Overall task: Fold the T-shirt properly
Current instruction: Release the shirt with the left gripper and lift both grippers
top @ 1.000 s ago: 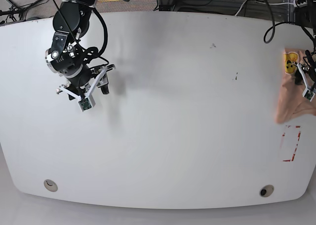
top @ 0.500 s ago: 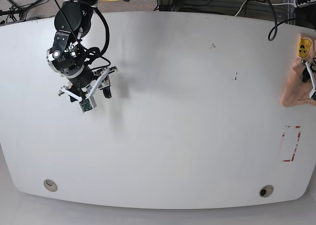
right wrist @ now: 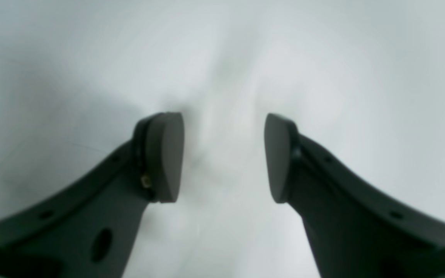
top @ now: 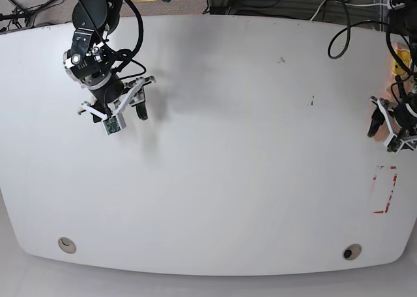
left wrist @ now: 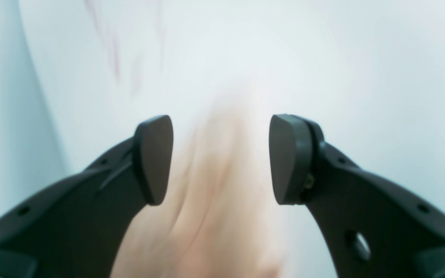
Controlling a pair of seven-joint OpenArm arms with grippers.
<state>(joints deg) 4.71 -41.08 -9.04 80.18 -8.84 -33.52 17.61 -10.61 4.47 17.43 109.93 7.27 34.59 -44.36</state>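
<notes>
The T-shirt (top: 397,67) shows in the base view only as a small peach scrap with a yellow patch at the table's far right edge. The rest of it is out of view. My left gripper (top: 384,131) hangs just below that scrap, near the right edge. In the left wrist view its fingers (left wrist: 153,158) stand apart, and blurred peach cloth (left wrist: 214,200) streaks through the gap without being pinched. My right gripper (top: 124,109) hovers over bare table at the far left. Its jaws are open and empty in the right wrist view (right wrist: 224,158).
A red tape rectangle (top: 384,189) marks the table near the right edge, below the left gripper. Two round holes (top: 66,245) (top: 352,252) sit near the front edge. Cables (top: 339,40) hang over the back right corner.
The left arm has swung left into view. It now hides much of the T-shirt, leaving only a scrap visible. The right arm has shifted slightly toward the back.
</notes>
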